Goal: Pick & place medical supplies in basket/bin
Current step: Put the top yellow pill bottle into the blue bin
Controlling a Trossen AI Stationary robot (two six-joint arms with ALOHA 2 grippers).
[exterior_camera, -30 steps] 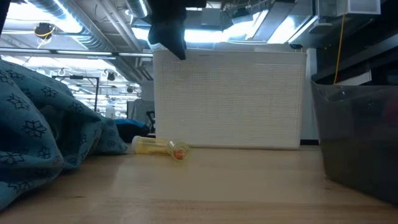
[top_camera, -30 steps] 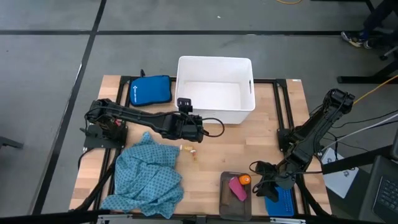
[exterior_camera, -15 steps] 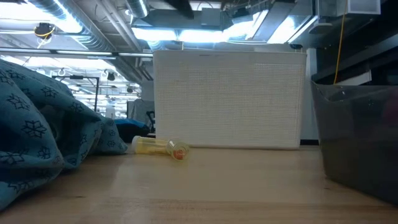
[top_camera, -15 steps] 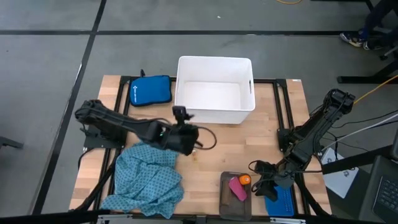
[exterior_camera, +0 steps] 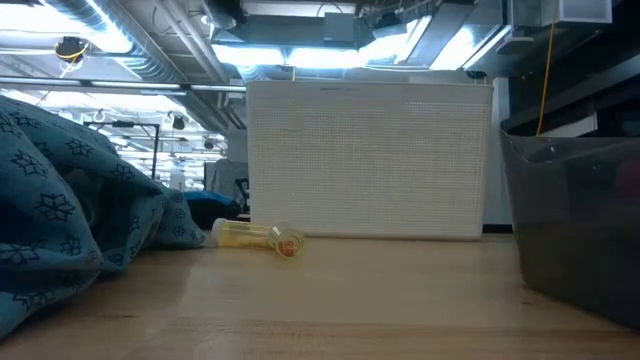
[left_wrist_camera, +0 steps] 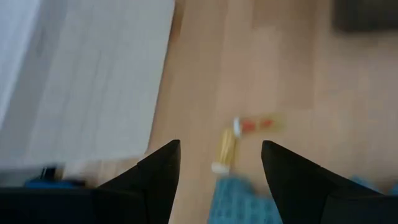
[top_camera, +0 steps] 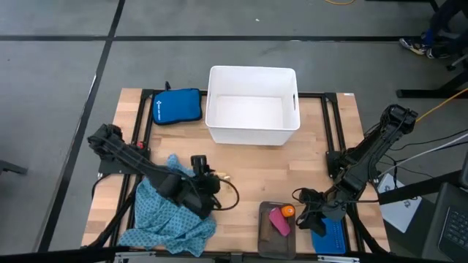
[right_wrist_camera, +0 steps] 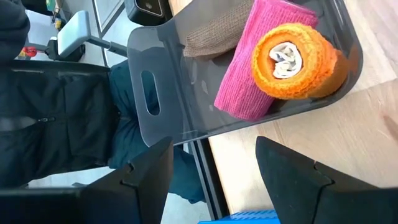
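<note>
Weighing up the teal dotted cloth (top_camera: 174, 212) first: I judge it soft, light and floppy, a rumpled heap lying at the bench's front-left corner. It should give under the fingers and drape once lifted, so I would pinch a raised fold near the top of the pile and expect the rest to trail. Just beside its inner edge, toward the bench's middle, lie two tiny vials (exterior_camera: 262, 237), yellowish with an orange end on one. I take them for light, hard and likely to roll, so a pinch across the body is the safe hold.

My left gripper (top_camera: 196, 191) hangs over the inner edge of the cloth with its fingers part open; the left wrist view shows bare wood and the vials (left_wrist_camera: 231, 144) between them, nothing held.

My right gripper (top_camera: 311, 217) waits at the bench's front-right corner, jaws likewise part open and empty, just beside the dark-grey tray (right_wrist_camera: 249, 121). That tray carries a pink roll (right_wrist_camera: 261, 59), an orange roll (right_wrist_camera: 292, 61) resting against it, and a tan piece (right_wrist_camera: 217, 34) behind; all look like soft knit. A small blue basket (top_camera: 333, 237) sits beside the tray.

White tub (top_camera: 252, 107) stands at the rear middle of the bench, well apart from the cloth.
</note>
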